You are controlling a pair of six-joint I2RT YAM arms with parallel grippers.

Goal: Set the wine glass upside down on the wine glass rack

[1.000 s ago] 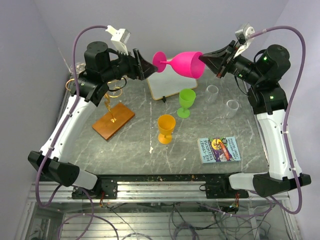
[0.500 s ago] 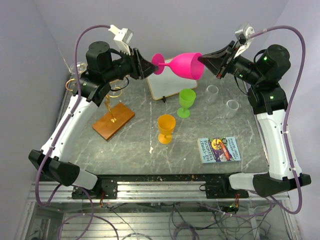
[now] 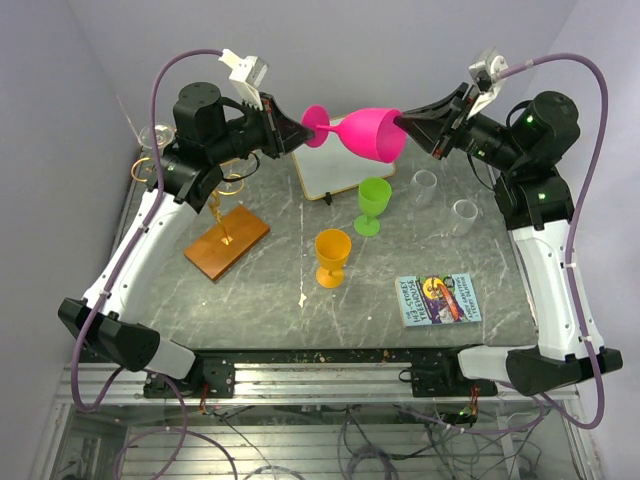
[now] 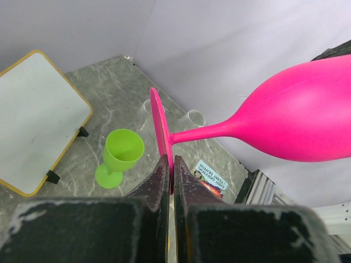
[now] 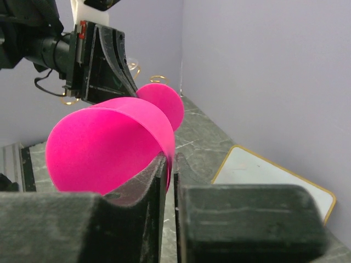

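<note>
Wine glass [image 3: 365,131], pink: being held aloft on its side, long axis running left to right, foot toward the left. The foot disc is being pinched edge-on by the nearly closed left gripper [image 3: 297,133]; the bowl rim is being clamped by the right gripper [image 3: 403,124]. Wine glass rack [image 3: 226,243]: standing below and to the left, nearer the left arm.

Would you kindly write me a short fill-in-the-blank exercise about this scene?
1. The left end effector pinches the foot of the ____ wine glass.
2. The right end effector clamps that glass by its ____.
3. The wine glass rack stands on the robot's ____ side.
Missing words: pink; rim; left.
</note>
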